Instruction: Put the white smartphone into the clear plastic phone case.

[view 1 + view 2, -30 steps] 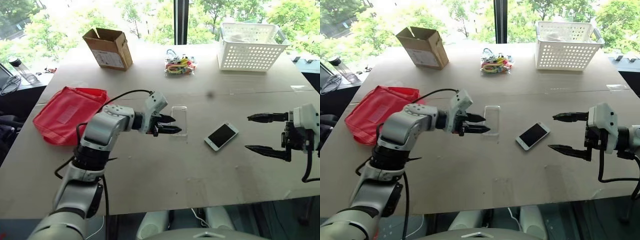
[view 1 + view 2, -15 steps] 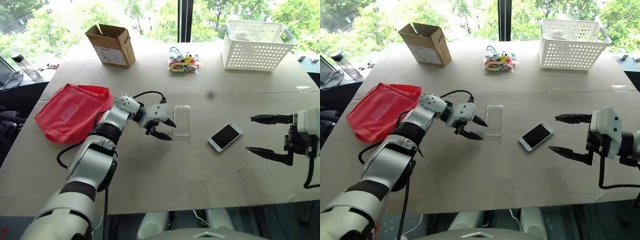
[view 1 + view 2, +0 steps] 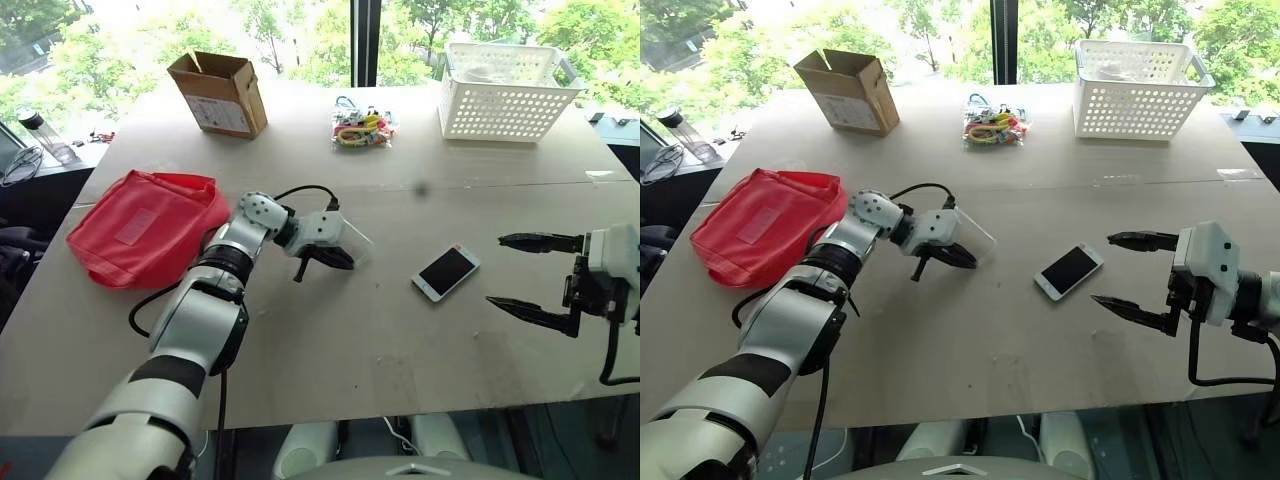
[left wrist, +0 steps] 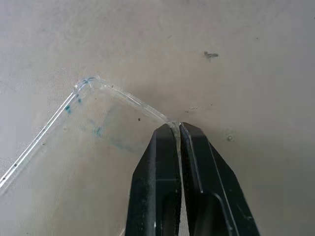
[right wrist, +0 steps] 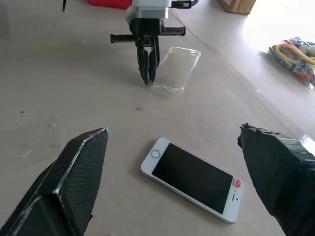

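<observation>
The table [image 3: 330, 330] is wide and pale, and the job on it has barely begun: phone and case lie apart, nothing fitted yet. Toward the far side stand a white basket [image 3: 505, 92], a cardboard box [image 3: 218, 94] and a bundle of coloured cables [image 3: 360, 128]; a red bag [image 3: 140, 226] lies at the robot's left.

The left gripper [image 3: 325, 259] is clamped on the rim of the clear plastic phone case [image 5: 176, 68], its two black fingers [image 4: 162, 177] pinched together over the thin edge near one corner. The case looks tipped, the far side raised off the table, so I judge the pickup is just under way.

The right gripper [image 3: 1133, 275] hovers with its jaws spread wide, empty, just beside the white smartphone [image 3: 446, 272], which lies flat, screen up, between the two arms and touched by neither.

Left to do: take hold of the phone, bring the two together, and press it into the shell
</observation>
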